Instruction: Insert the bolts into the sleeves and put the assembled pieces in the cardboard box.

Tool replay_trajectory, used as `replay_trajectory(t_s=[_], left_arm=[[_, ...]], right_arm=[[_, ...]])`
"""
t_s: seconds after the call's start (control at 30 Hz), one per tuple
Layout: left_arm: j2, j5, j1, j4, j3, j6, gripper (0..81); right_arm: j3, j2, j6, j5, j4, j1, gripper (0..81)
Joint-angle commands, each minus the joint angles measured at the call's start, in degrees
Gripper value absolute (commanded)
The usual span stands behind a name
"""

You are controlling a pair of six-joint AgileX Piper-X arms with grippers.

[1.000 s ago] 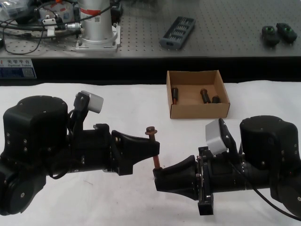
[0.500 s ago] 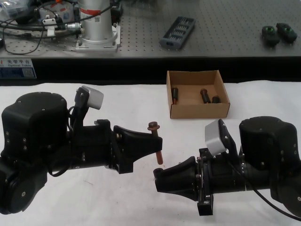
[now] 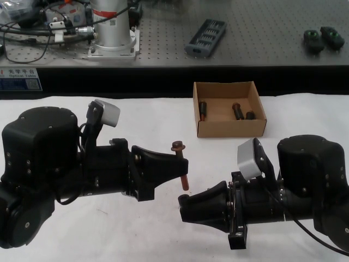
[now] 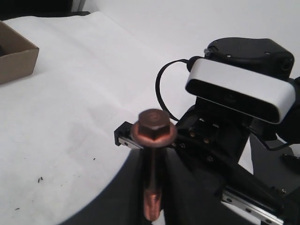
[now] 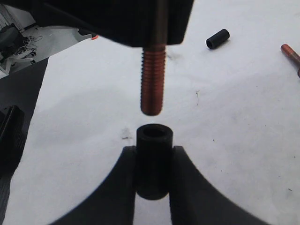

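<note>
Lifted slightly, the left gripper stays clamped on the copper bolt. Its tip hangs just above the black sleeve, pinched in the right gripper near the bench's front edge. Behind them sits the cardboard box.

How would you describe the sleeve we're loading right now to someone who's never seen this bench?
On the white cloth, on the arms' side of the cardboard box, find the right end effector. The black sleeve stands upright between its fingers, open mouth just below the threaded tip of the copper bolt; the other sleeve lies on its side.
</note>
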Motion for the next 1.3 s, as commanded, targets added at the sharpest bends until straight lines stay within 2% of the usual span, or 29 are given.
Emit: replay_trajectory(t_s=[0.0, 0.63, 0.87, 1.27], left_arm=[[0.0, -0.5, -0.2, -0.6, -0.7, 0.5, 0.7], [0.0, -1.8, -0.2, 1.9, -0.7, 0.5, 0.7], [0.0, -2.0, -0.2, 4.2, -0.7, 0.5, 0.7], [0.0, -1.6, -0.2, 4.9, -0.7, 1.0, 0.7]], right_arm=[[-0.6, 0.1, -0.3, 0.0, -1.1, -0.1, 5.3], [-0.6, 0.1, 0.3, 0.0, -2.6, -0.6, 5.3], [-0.6, 0.1, 5.2, 0.0, -6.3, -2.6, 5.3], [-1.5, 0.1, 5.2, 0.0, -6.3, -1.8, 5.3]])
